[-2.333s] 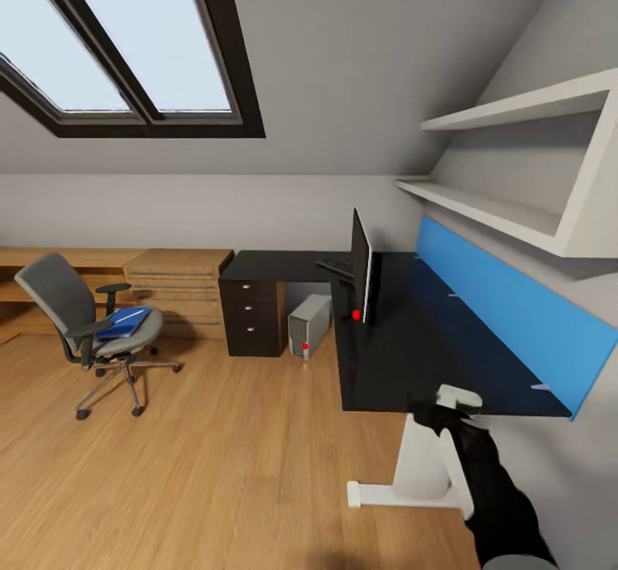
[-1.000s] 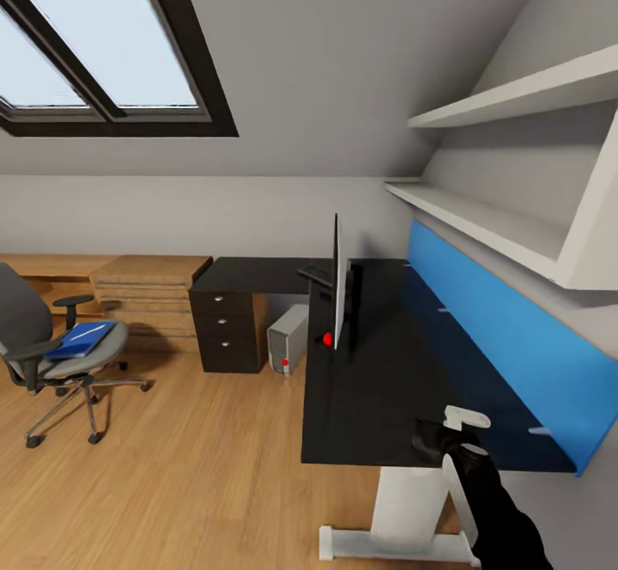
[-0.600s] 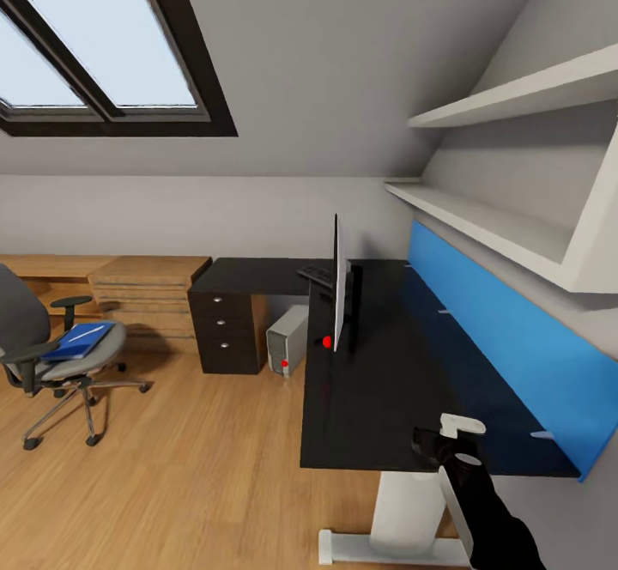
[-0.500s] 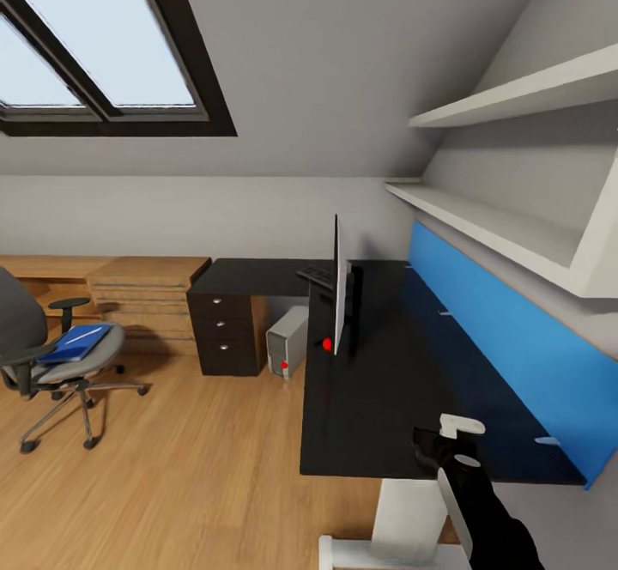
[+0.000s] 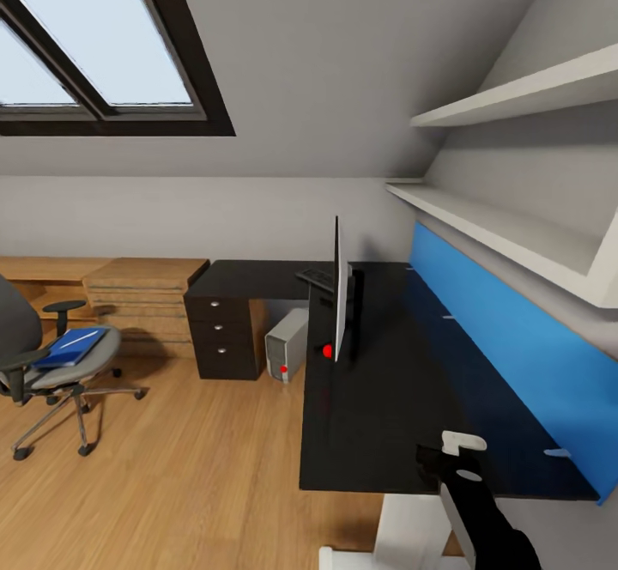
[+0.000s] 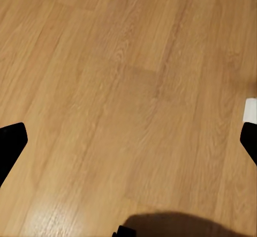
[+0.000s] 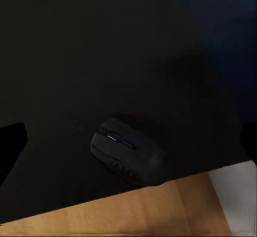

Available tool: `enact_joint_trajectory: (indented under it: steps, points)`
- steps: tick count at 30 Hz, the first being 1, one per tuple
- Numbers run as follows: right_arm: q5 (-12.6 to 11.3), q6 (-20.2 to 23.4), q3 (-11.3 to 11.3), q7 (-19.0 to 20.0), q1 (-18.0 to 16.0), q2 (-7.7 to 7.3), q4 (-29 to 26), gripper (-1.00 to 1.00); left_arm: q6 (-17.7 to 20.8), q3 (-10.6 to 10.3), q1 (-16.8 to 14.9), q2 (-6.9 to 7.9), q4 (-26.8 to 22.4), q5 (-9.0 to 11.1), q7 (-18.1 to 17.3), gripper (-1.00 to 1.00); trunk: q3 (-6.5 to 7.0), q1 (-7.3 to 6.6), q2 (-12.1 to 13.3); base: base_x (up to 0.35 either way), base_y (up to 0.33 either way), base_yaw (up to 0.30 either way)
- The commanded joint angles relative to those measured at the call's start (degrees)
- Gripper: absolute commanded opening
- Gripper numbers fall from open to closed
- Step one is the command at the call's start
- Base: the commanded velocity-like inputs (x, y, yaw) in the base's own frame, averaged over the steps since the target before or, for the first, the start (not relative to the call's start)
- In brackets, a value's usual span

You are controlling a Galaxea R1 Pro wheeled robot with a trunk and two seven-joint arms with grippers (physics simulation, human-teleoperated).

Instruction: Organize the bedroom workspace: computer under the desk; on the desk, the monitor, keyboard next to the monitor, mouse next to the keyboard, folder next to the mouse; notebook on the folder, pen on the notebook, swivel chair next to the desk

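The black-topped desk (image 5: 378,398) runs along the blue back panel. On it the monitor (image 5: 341,291) stands edge-on, with the keyboard (image 5: 315,276) a dark slab just beyond it. The computer (image 5: 286,345) sits on the floor under the desk. The mouse (image 7: 127,154) lies on the desk near its front edge. My right gripper (image 7: 131,140) hangs open above it without touching, and it also shows at the desk's near end (image 5: 451,458). The swivel chair (image 5: 26,364) stands far left, carrying the blue folder (image 5: 70,348) and a thin white pen (image 5: 75,340). I cannot make out the notebook. My left gripper (image 6: 128,140) is open over bare floor.
A light wooden drawer unit (image 5: 142,295) stands against the back wall, beside the desk's dark drawers (image 5: 221,334). White shelves (image 5: 506,235) jut out above the desk on the right. Wooden floor (image 5: 172,467) stretches between chair and desk.
The whole view has shifted as the robot came closer to the desk and turned right. The right gripper has stayed over the desk's near end.
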Motion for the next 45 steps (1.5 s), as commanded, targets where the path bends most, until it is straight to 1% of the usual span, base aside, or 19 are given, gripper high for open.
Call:
enact_joint_trajectory:
  steps: [1,5,10,16,20,25,32,45]
  points:
    - [0.22,-0.16,-0.12,-0.04,-0.09,-0.11,0.73,1.0,-0.23,0.07,-0.04,-0.03,-0.09,0.46,0.0,1.0,-0.11,0.03,-0.11,0.036,0.0,0.0]
    - [0.22,-1.51,-0.16,-0.06,-0.54,-0.81,3.39,1.0,-0.62,0.1,-0.04,-0.03,-0.68,0.49,-0.05,1.0,-0.11,0.03,-0.11,0.02,0.0,0.0]
    - [0.21,-2.9,-0.18,-0.07,-1.17,-1.58,5.69,1.0,-2.33,0.27,-0.04,-0.05,-1.73,0.54,-0.07,1.0,-0.11,0.03,-0.11,0.004,0.0,0.0]
    - [0.21,-4.75,-0.18,-0.07,-1.54,-1.86,7.54,1.0,-2.72,0.32,-0.04,-0.07,-1.9,0.55,-0.02,1.0,-0.11,0.03,-0.11,0.001,0.0,0.0]
    - [0.19,-6.77,-0.18,-0.07,-2.79,-2.0,10.57,1.0,-2.84,0.33,-0.04,-0.1,-1.95,0.55,0.07,1.0,-0.83,0.91,-1.71,0.0,0.0,0.0]
    - [0.2,-7.96,-0.18,-0.07,-3.26,-2.04,11.72,1.0,-2.86,0.33,-0.04,-0.11,-1.95,0.55,0.08,1.0,-1.73,2.01,-3.72,0.0,0.0,0.0]
    - [0.09,-8.46,-0.18,-0.04,-3.48,-2.03,12.13,1.0,-2.86,0.33,-0.04,-0.1,-1.96,0.55,0.09,1.0,-2.99,3.54,-6.52,0.0,0.0,0.0]
    - [-0.21,-11.13,-0.33,0.18,-3.53,-1.93,12.41,1.0,-2.86,0.33,-0.04,-0.12,-1.96,0.55,0.09,1.0,-5.32,6.4,-11.74,0.0,0.0,0.0]
